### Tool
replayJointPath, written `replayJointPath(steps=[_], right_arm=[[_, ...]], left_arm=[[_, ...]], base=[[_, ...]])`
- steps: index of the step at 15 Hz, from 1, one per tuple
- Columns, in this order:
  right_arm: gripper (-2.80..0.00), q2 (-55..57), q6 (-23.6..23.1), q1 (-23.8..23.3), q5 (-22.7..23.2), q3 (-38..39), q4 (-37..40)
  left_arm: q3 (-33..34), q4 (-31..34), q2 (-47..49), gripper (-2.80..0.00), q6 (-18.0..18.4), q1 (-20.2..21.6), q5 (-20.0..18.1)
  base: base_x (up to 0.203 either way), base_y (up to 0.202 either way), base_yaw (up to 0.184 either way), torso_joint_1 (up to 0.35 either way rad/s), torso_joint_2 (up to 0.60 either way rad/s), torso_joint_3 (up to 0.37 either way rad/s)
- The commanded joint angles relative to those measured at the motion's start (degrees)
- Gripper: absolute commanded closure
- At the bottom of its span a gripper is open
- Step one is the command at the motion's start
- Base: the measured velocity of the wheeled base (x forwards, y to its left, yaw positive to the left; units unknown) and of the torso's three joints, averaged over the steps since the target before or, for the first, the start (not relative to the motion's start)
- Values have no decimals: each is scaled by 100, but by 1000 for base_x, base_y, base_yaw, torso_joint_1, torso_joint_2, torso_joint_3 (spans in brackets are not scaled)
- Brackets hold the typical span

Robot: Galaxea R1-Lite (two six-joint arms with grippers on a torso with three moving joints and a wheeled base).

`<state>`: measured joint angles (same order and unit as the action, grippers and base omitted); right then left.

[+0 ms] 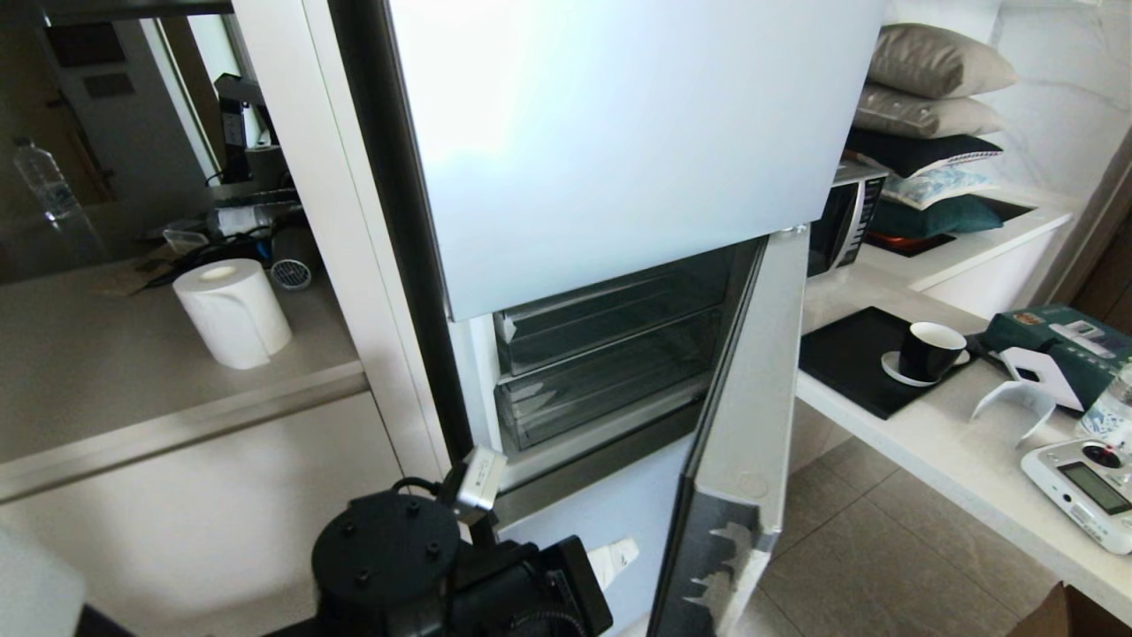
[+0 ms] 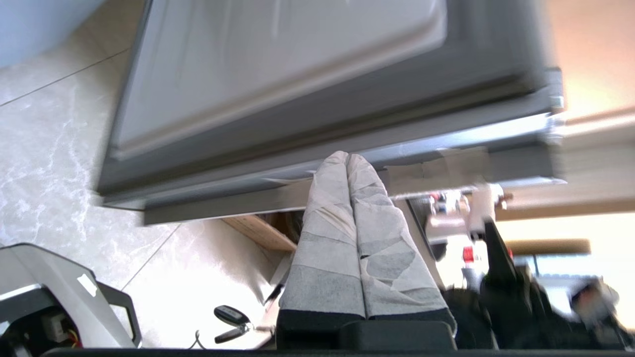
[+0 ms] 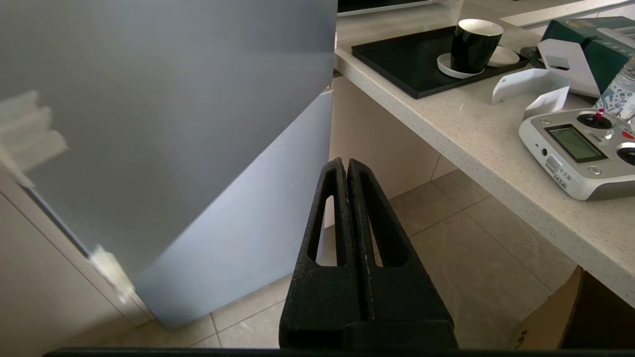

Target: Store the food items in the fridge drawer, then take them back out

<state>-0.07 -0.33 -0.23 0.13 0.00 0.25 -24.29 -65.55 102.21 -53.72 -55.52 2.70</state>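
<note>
Two clear drawers (image 1: 610, 354) sit stacked in the fridge's open middle compartment, both pushed in; no food shows through their fronts.

The door (image 1: 734, 425) hangs ajar at 4 o'clock of the drawers, its lower edge scuffed. At 7 o'clock the left arm (image 1: 416, 557) sits low before the fridge; its gripper (image 2: 349, 163), fingers wrapped in pale tape, is pressed together with nothing between them, tips close under the door's bottom edge. The right gripper (image 3: 346, 168) is likewise closed and empty above the floor, with a counter (image 3: 496, 148) at its 2 o'clock carrying a cup (image 3: 474, 44) and a remote (image 3: 580, 148).
</note>
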Motion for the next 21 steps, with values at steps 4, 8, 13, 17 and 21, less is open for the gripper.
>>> replayJointPath(steps=[4,8,13,17,21], right_arm=[[0,-1,-2,-3,4,0,1],[0,-1,-2,-3,4,0,1],[0,-1,-2,2,4,0,1],[0,-1,-2,-2,4,0,1],[0,-1,-2,5,4,0,1]], left_arm=[[183,-21,-912,0,862,122,77],[-254,761,-2733,0,2766,606,456],[-1591,3712,-5304,0,4482,1686,935],[-1306,4405,-6150,0,4776,4447,1014],[1219,4593,-6724,0,5372,5315,779]], base=[[0,0,0,0,0,0],[0,0,0,0,0,0],[0,0,0,0,0,0],[0,0,0,0,0,0],[0,0,0,0,0,0]])
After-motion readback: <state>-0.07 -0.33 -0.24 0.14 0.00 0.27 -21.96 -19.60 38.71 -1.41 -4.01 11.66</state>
